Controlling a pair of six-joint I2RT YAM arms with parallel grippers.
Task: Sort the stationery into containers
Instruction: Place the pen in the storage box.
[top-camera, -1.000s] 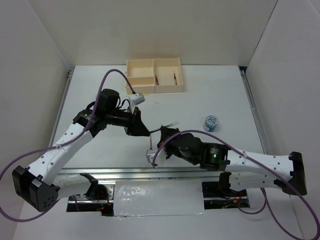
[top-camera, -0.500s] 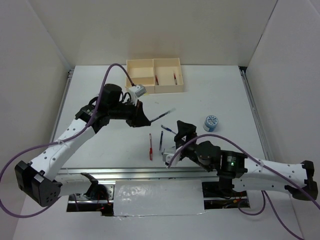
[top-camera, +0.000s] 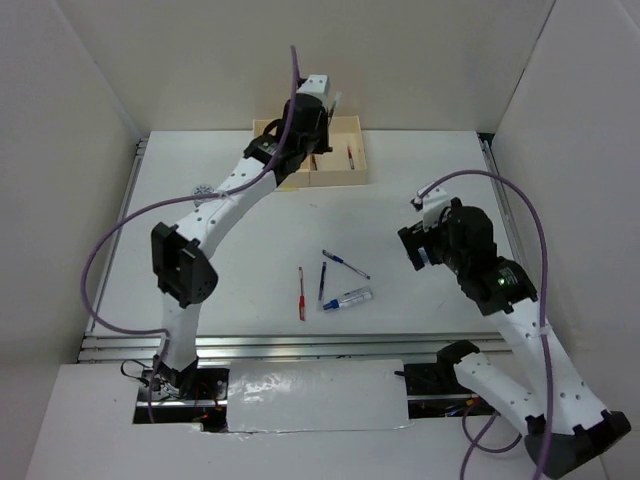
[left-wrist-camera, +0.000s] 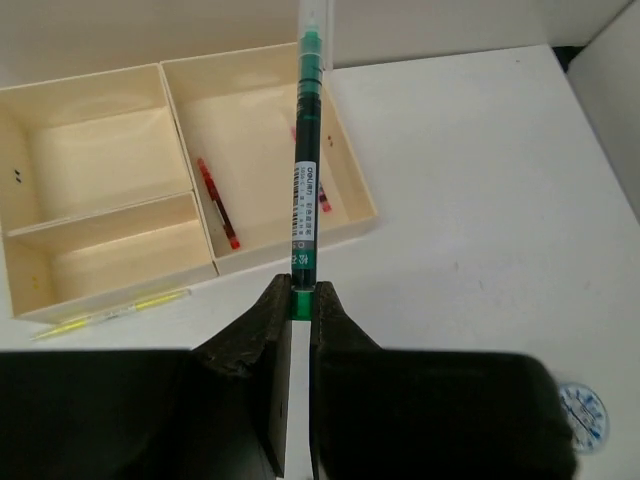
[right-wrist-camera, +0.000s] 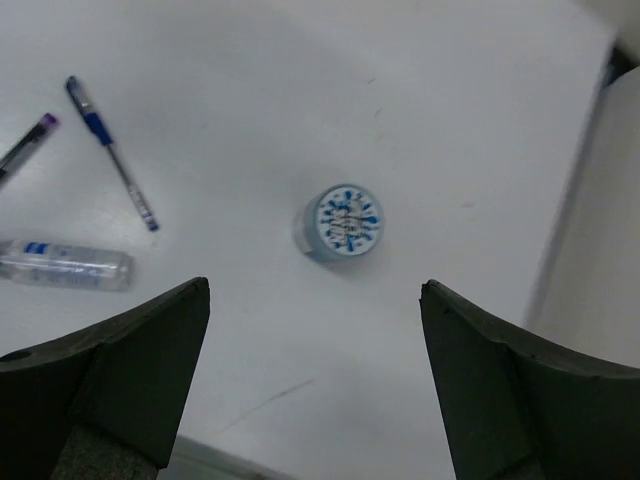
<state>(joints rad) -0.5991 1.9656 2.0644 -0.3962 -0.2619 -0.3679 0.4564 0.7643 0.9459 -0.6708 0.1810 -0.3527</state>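
**A:** What is the left gripper (left-wrist-camera: 301, 303) doing?

**B:** It is clamping the near end of a green pen (left-wrist-camera: 307, 150), with its jaws closed tight on the barrel. The pen is pointing away from the wrist camera, over the large section of the cream box (left-wrist-camera: 355, 190).

**A:** What is lying in that section?

**B:** 2 red pens (left-wrist-camera: 217, 203) are lying there. 1 is lying near the divider and the other is partly hiding behind the green pen. A thin yellowish pen (left-wrist-camera: 110, 313) is lying on the table (left-wrist-camera: 480, 150), just outside the box's near wall.

**A:** And the right gripper (right-wrist-camera: 315, 300)?

**B:** It is hanging wide open, gripping nothing. A round blue-and-white cylinder (right-wrist-camera: 341, 223) is standing on the table below it, between the 2 fingers in its wrist view.

**A:** And the rest?

**B:** A blue pen (right-wrist-camera: 113, 167), a clear tube (right-wrist-camera: 65, 266) and a purple-tipped pen (right-wrist-camera: 25, 148) are lying close together, left of that cylinder. From above, a loose red pen (top-camera: 301, 293) is lying just beside them. A 2nd small round cylinder (top-camera: 203, 190) is sitting well apart, beside the left arm.
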